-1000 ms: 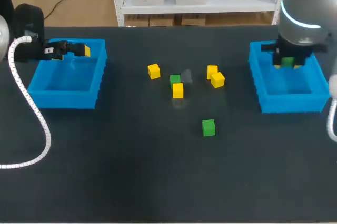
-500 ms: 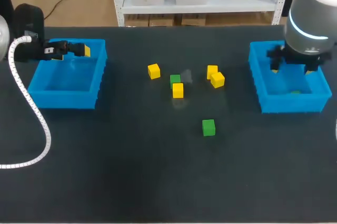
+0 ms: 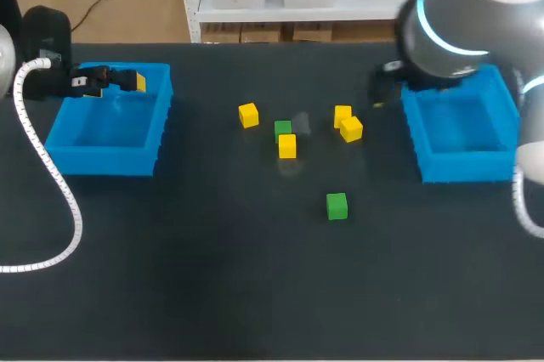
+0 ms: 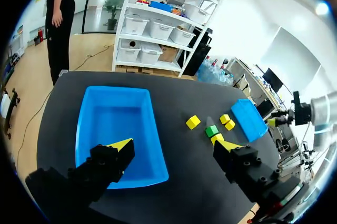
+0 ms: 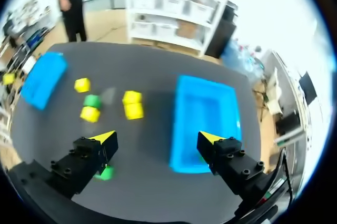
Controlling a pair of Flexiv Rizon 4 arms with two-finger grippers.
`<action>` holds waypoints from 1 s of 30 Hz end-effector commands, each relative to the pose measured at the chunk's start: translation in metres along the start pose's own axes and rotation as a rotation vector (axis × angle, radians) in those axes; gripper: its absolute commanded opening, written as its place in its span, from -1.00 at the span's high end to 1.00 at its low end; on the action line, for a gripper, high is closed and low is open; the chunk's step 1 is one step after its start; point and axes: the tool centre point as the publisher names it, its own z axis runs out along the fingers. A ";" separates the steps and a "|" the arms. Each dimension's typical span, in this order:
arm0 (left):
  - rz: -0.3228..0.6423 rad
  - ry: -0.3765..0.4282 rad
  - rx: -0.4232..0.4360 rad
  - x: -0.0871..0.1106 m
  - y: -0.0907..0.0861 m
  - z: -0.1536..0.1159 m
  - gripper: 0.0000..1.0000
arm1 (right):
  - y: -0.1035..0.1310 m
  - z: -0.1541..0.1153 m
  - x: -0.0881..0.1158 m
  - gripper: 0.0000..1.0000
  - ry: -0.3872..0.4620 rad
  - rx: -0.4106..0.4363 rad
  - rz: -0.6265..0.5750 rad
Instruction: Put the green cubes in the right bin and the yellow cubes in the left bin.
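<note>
While both grippers hang empty, a fresh pick is due.
Beside the right bin [image 3: 463,166], at its left wall, sits the right gripper [image 5: 156,138], wide open; over the left bin [image 3: 102,161] hovers the left gripper [image 4: 172,145], equally spread. Next, I judge: reach the near green cube [image 3: 337,206], clear of the yellow cubes [image 3: 287,146]. Right bin's floor is partly hidden.

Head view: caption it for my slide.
Four yellow cubes, two green cubes loose between left bin and right bin.

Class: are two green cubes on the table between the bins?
Yes, one green cube sits beside a yellow cube; a second green cube lies alone.
</note>
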 end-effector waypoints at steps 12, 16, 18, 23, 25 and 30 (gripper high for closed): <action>0.002 -0.006 0.009 0.001 0.002 0.000 -1.00 | 0.106 -0.008 0.057 -1.00 0.146 -0.028 -0.090; 0.002 -0.006 0.009 0.001 0.002 0.000 -1.00 | 0.110 0.005 0.085 -1.00 0.204 -0.021 -0.057; 0.002 -0.006 0.009 0.001 0.002 0.000 -1.00 | 0.111 0.011 0.096 -1.00 0.232 -0.031 -0.044; 0.002 -0.006 0.009 0.001 0.002 0.000 -1.00 | 0.110 0.029 0.120 -1.00 0.274 -0.016 0.005; 0.002 -0.006 0.009 0.001 0.002 0.000 -1.00 | 0.109 0.034 0.126 -1.00 0.283 -0.017 0.019; 0.002 -0.006 0.009 0.001 0.002 0.000 -1.00 | 0.105 0.048 0.132 -1.00 0.288 -0.030 0.032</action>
